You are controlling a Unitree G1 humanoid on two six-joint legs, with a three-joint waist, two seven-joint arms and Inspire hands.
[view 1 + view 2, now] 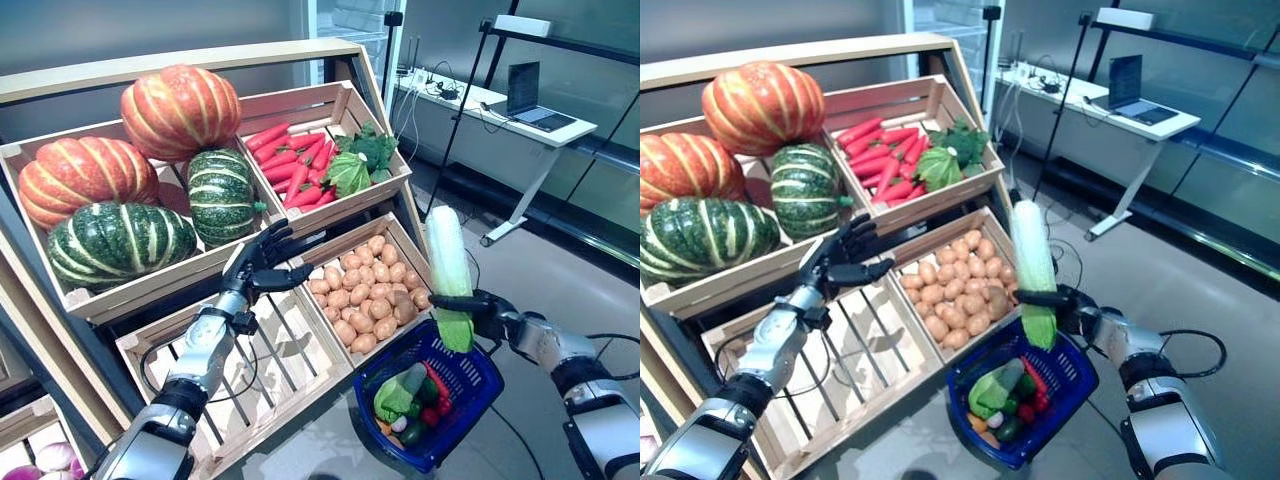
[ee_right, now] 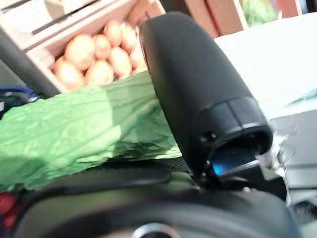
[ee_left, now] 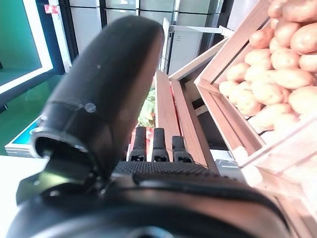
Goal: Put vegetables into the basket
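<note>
— Looking from the head: right hand (image 1: 490, 308) is gripping a long pale-green leafy cabbage (image 1: 449, 262) upright above the blue plastic basket (image 1: 478, 395), already holding several vegetables.
— Wrist views?
— Left hand (image 3: 158, 148) is hanging open, empty; cabbage is waiting to drop.

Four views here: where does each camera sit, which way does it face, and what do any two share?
Left eye view: head camera, looking down at the crates and blue basket; both arms show, left hand open, right hand holding the cabbage.
Right eye view: same scene from slightly aside.
Left wrist view: along the left hand's thumb and fingers toward the potatoes.
Right wrist view: along the right hand's thumb, on the cabbage leaves.
Shared: all four show the potatoes.
</note>
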